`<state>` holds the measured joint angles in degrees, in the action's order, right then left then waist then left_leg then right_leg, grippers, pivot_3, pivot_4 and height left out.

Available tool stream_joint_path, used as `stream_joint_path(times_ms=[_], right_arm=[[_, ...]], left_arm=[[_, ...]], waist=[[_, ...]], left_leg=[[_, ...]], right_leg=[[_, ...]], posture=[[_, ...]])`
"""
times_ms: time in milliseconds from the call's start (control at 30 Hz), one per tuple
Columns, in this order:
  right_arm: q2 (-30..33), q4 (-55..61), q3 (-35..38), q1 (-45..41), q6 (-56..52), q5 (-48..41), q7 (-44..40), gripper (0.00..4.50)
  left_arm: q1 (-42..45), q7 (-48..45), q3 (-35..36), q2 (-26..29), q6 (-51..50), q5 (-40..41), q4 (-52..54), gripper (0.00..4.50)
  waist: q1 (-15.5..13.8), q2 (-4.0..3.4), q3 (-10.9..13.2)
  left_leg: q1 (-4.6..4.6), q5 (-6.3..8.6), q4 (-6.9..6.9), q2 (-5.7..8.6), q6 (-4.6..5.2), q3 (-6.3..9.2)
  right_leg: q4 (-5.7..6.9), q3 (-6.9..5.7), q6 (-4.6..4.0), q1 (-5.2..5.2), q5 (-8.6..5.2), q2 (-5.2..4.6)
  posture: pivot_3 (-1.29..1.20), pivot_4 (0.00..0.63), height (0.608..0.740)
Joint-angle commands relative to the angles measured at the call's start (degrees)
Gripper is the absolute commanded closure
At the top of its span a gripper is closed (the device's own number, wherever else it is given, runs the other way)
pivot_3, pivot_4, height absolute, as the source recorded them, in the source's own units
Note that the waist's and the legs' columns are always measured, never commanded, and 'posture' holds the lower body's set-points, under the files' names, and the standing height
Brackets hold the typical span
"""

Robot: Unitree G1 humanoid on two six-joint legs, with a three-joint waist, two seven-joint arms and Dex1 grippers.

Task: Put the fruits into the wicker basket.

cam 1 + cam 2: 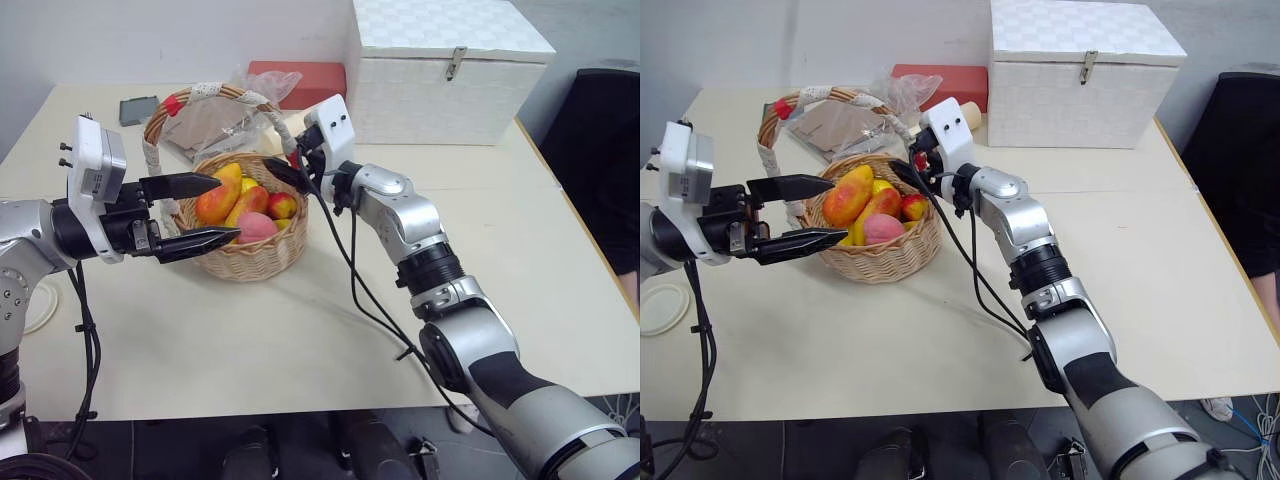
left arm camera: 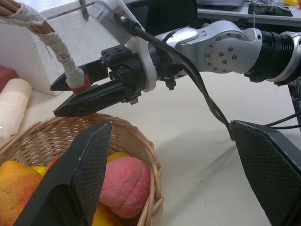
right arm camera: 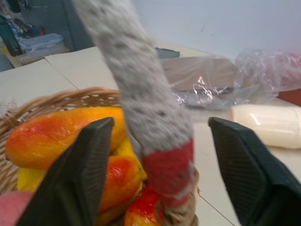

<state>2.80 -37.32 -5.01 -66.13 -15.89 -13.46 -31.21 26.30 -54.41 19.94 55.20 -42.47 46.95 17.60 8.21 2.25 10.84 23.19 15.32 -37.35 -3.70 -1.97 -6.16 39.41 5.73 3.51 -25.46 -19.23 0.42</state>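
Worktop point(image 1: 300, 330): pale cream surface carrying every item, seen from above over both arms.
White box point(image 1: 450, 70): lidded, with a metal clasp, at the far right of the worktop.
Red box point(image 1: 300, 82): flat, far centre, behind a crumpled clear plastic bag point(image 1: 262, 88).
Wicker basket point(image 1: 255, 255): round and tan, left of centre on the worktop; its arched handle point(image 1: 215, 92), wrapped in white lace with red bands, rises over the fruit.
Fruits: all lying inside the basket, a long yellow-red mango point(image 1: 219, 194), a plumper orange-yellow mango point(image 1: 248, 205), a pink-red peach point(image 1: 257, 227) and a small red-yellow fruit point(image 1: 283, 206).
Left claw point(image 1: 200, 213): wide open, holding nothing, level at the basket's near-left rim, one finger above the mangoes.
Right claw point(image 3: 160, 155): partly open at the basket's right rim, its fingers on either side of the handle's red-banded foot, apart from it.
Cream roll point(image 3: 268, 125): lying beyond the basket.
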Motion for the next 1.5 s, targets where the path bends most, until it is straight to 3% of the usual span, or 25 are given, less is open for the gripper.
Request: stream_joint_path(times_ms=[33,167,233,467,667,800,1067,1267,1367,1467,1500], right_arm=[[-0.45,2.14,1.02,-0.97,2.14,-0.01,-1.07,2.63],[0.01,3.81,0.71,0.16,3.5,1.06,-1.65,4.04],[0.86,6.18,0.85,1.55,3.92,1.31,-2.35,4.17],[9.57,30.2,6.16,15.02,-2.0,-3.96,-4.94,4.18],[24.01,46.47,20.15,27.0,-11.47,-9.21,-2.29,4.18],[32.13,47.53,30.29,35.03,-11.97,-11.11,-2.34,4.18],[33.28,42.59,40.11,44.49,-4.68,-9.53,2.51,4.18],[36.06,45.81,43.9,52.88,-8.84,-14.3,-1.15,2.28],[39.96,48.32,49.46,59.21,-12.02,-17.02,-3.83,1.24],[45.74,47.99,57.22,67.31,-15.6,-20.61,-11.6,0.18],[48.02,46.83,60.43,70.03,-18.43,-23.04,-15.4,0.01]], left_arm=[[0.06,0.28,2.02,1.03,0.48,0.49,1.7,0.29],[1.22,0.59,1.05,0.37,0.83,0.29,1.28,0.29],[2.42,1.15,0.27,-0.56,1.0,0.55,1.24,0.29],[4.6,3.59,-4.82,-6.57,0.4,2.03,4.91,0.29],[8.3,4.19,-8.05,-10.7,-0.38,3.46,3.96,0.29],[10.64,1.41,-9.8,-11.98,0.27,2.93,0.58,0.29],[14.16,-2.14,-13.46,-14.06,2.61,-0.5,-4.5,0.29],[15.71,-4.27,-14.07,-14.05,3.35,-1.89,-7.76,0.29],[16.58,-5.37,-14.24,-14.08,3.56,-2.62,-9.56,0.29],[17.24,-7.03,-14.45,-13.75,4.19,-3.6,-11.66,0.29],[17.38,-7.67,-14.51,-13.58,4.51,-3.94,-12.37,0.29]], waist=[[0.06,0.0,0.0],[0.06,0.0,0.0],[-0.08,0.0,0.0],[-1.48,0.0,0.0],[-2.94,0.0,0.0],[-3.46,-0.02,0.01],[-2.72,-0.03,0.01],[-3.05,-0.07,0.02],[-3.62,-0.09,0.03],[-3.91,-0.09,0.06],[-3.9,-0.09,0.05]], left_leg=[[0.0,0.0,0.0,-0.01,-0.01,0.0],[-0.01,-0.01,0.0,-0.01,-0.03,0.03],[-0.01,-0.01,0.0,-0.01,-0.02,0.03],[0.11,0.0,-0.03,0.03,-0.01,0.11],[0.1,-0.01,-0.12,0.03,-0.02,0.13],[0.0,-0.01,-0.13,0.07,0.0,0.07],[-0.29,-0.05,0.03,0.06,-0.06,-0.03],[-0.35,-0.07,0.03,0.07,-0.1,-0.07],[-0.37,-0.06,0.05,0.06,-0.1,-0.04],[-0.47,-0.02,0.03,0.17,-0.02,-0.01],[-0.77,0.02,0.07,0.14,0.01,0.02]], right_leg=[[0.01,0.0,0.0,0.0,0.0,0.01],[0.03,-0.01,0.0,0.0,0.0,0.02],[0.03,-0.01,0.0,0.0,0.0,0.02],[0.0,-0.1,0.01,0.02,0.0,-0.07],[0.01,-0.09,0.01,0.02,0.0,-0.03],[-0.01,-0.02,0.01,0.09,0.0,0.04],[0.07,0.44,0.03,0.09,0.01,0.31],[0.09,0.53,0.06,0.12,0.03,0.32],[0.02,0.53,0.06,0.18,0.02,0.34],[-0.06,0.51,0.18,0.39,0.0,0.26],[-0.22,0.5,0.19,0.77,-0.01,0.3]], posture=[[0.0,0.15,0.74],[0.0,0.15,0.74],[0.0,0.15,0.74],[0.0,0.15,0.74],[0.0,0.15,0.74],[0.0,0.15,0.74],[0.0,0.15,0.74],[0.0,0.15,0.74],[0.0,0.15,0.74],[0.0,0.15,0.74],[0.0,0.15,0.74]])
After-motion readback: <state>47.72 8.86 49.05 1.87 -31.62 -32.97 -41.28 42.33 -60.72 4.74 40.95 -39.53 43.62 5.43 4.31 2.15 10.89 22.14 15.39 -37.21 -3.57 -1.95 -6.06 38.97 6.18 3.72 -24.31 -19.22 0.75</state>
